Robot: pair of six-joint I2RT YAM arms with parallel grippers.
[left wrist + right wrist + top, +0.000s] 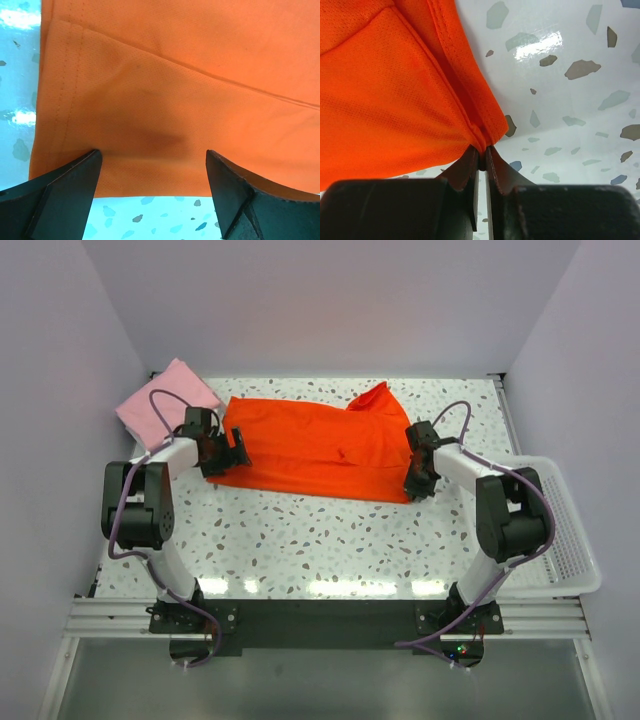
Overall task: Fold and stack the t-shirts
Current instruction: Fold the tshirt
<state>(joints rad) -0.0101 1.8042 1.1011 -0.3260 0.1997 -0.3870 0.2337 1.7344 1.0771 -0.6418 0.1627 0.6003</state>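
The orange-red t-shirt lies spread across the middle of the table, partly folded, with a sleeve bunched up at the back right. My left gripper is open at the shirt's left end; in the left wrist view its fingers straddle the shirt's near edge, holding nothing. My right gripper is shut on the shirt's right near corner; the right wrist view shows the hem pinched between the fingertips. A folded pink shirt lies at the back left. No teal shirt is in view.
A white mesh basket stands at the table's right edge beside the right arm. The speckled tabletop runs between the shirt and the arm bases. White walls close in the back and sides.
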